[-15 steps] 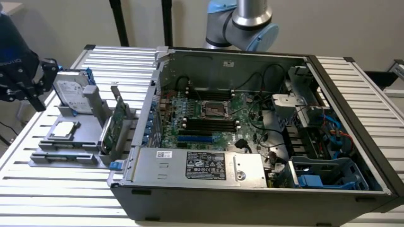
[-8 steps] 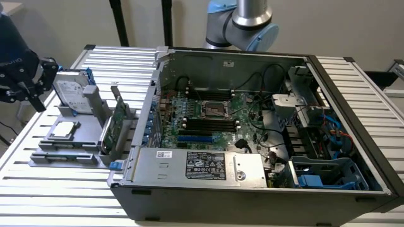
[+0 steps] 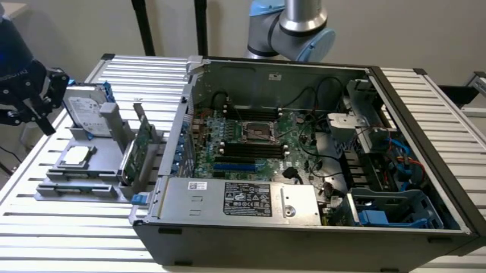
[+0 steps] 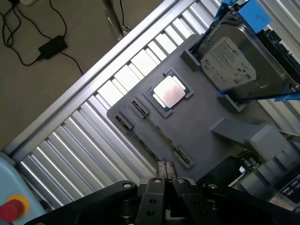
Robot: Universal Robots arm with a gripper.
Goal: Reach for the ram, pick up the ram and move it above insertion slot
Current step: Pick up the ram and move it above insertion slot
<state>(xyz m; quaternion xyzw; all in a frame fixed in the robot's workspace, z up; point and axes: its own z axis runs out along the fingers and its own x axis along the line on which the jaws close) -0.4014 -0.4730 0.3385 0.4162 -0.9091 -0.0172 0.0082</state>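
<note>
Hovering over the grey tray beside the open case, the gripper has its tips pressed together with nothing between them, and its body is cut off at the picture's edge. The ram stands on edge in the tray's clips, close to the tips. It reads as a thin dim strip, its chips impossible to make out. A processor and a partly cropped hard drive sit farther along the tray.

The computer case sits on the table, with the holder just beside it at the exterior view's left — hard drive at the back, processor midway, ram in front, expansion card nearest the case.
</note>
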